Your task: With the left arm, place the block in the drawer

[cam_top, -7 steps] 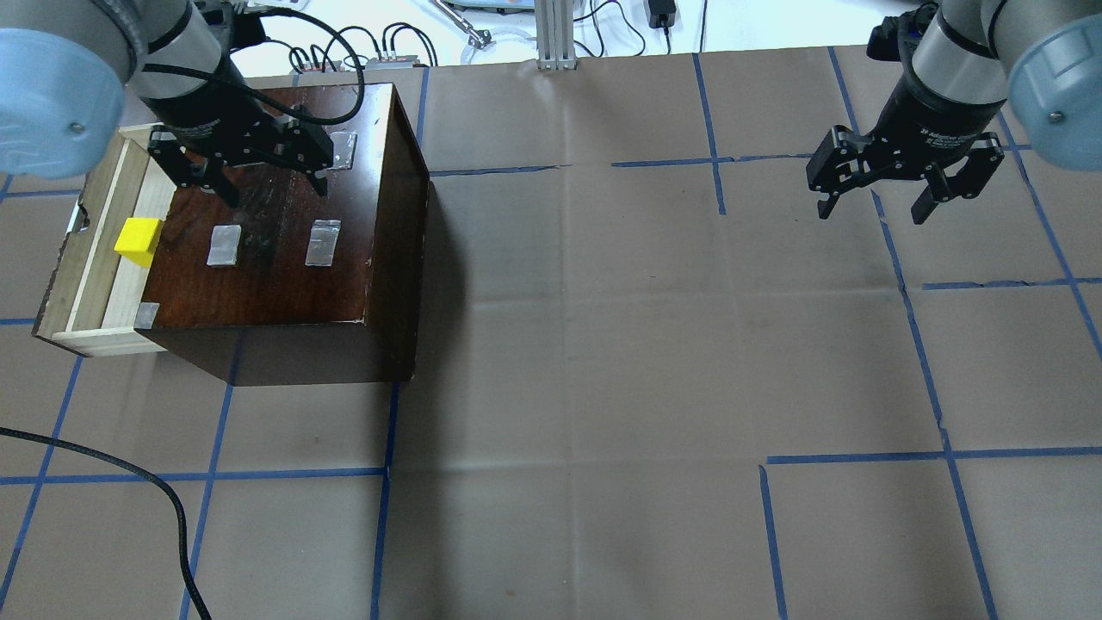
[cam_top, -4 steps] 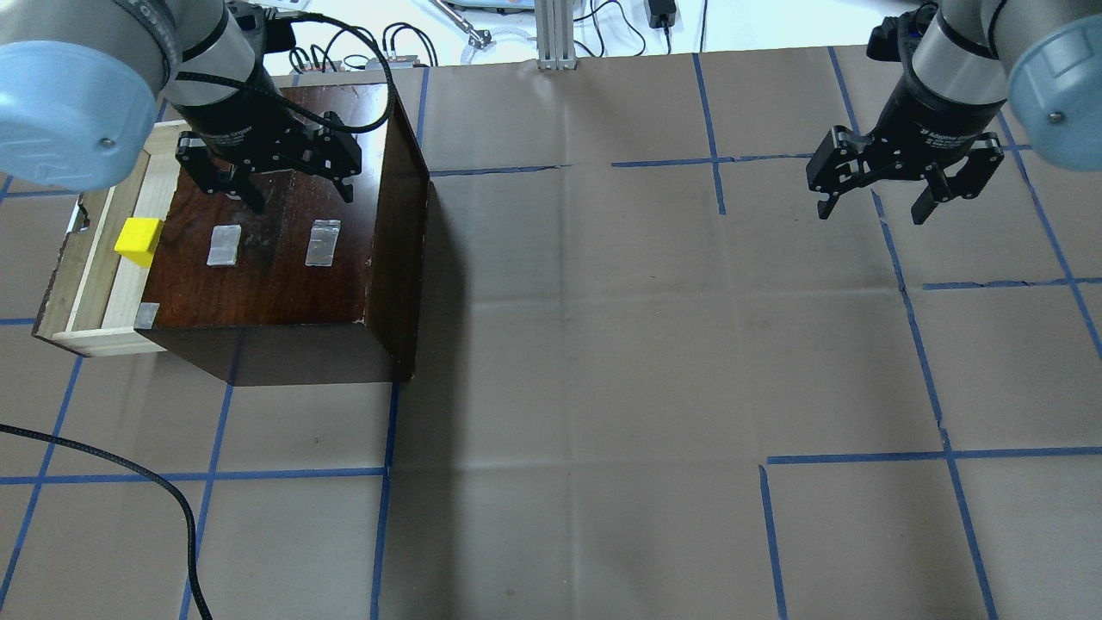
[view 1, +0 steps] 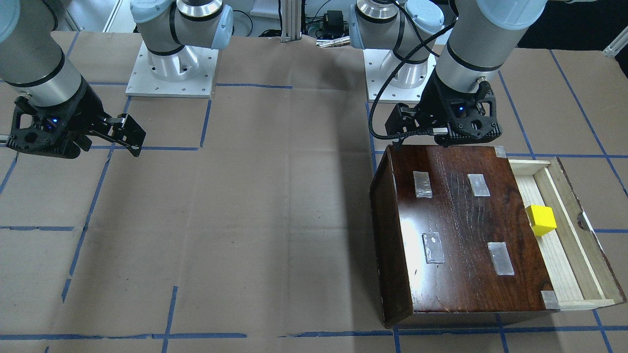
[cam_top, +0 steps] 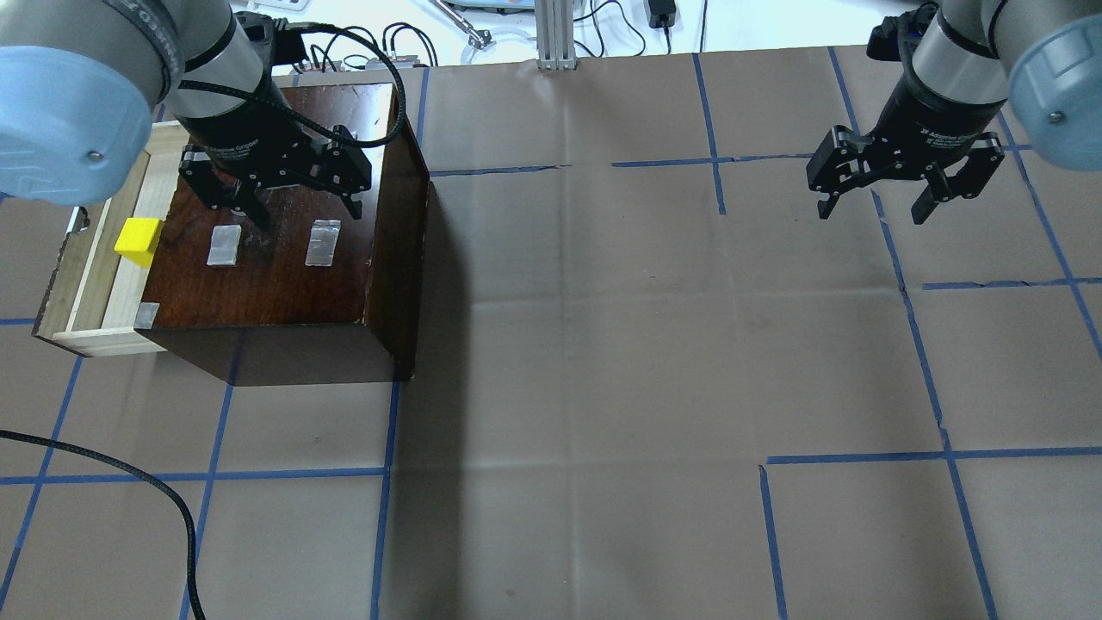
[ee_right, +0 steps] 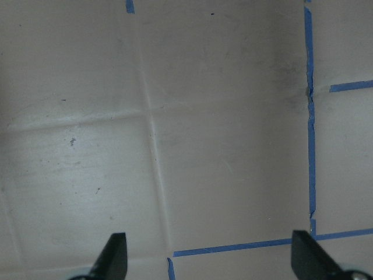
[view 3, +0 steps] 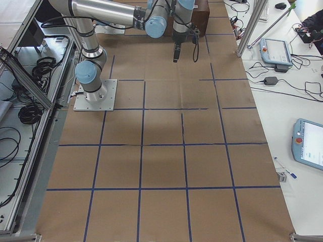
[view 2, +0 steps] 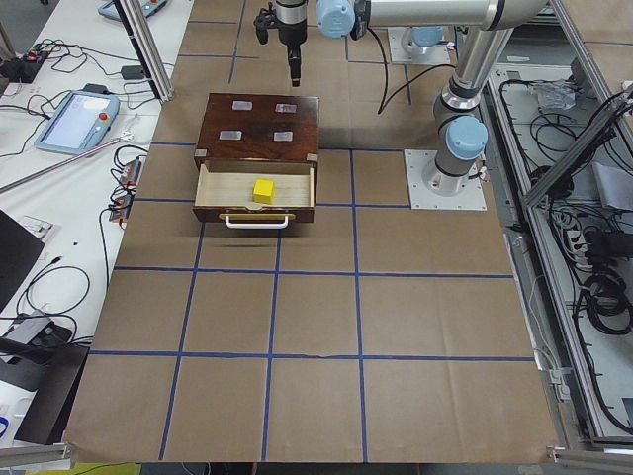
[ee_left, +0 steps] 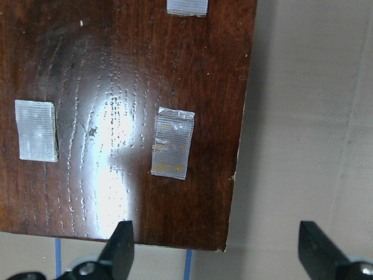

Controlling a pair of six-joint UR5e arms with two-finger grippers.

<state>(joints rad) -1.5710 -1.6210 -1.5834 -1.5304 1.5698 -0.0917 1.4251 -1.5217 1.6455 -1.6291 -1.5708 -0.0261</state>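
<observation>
The yellow block (cam_top: 138, 239) lies in the pulled-out pale wood drawer (cam_top: 62, 284) at the left side of the dark brown box (cam_top: 275, 284). It also shows in the front-facing view (view 1: 540, 220) and the exterior left view (view 2: 263, 190). My left gripper (cam_top: 303, 207) is open and empty. It hovers over the far part of the box top, to the right of the block and apart from it. In the left wrist view the left gripper (ee_left: 218, 251) looks down on the box top (ee_left: 116, 116). My right gripper (cam_top: 872, 211) is open and empty over bare table at the far right.
Silvery tape patches (cam_top: 323, 243) sit on the box top. A black cable (cam_top: 164, 499) hangs above the table at the near left. Blue tape lines cross the brown paper. An aluminium post (cam_top: 555, 34) and loose cables stand past the far edge.
My left gripper has moved right and nearer over the box top, away from the drawer. The block stays in the drawer. The right arm has not moved.
</observation>
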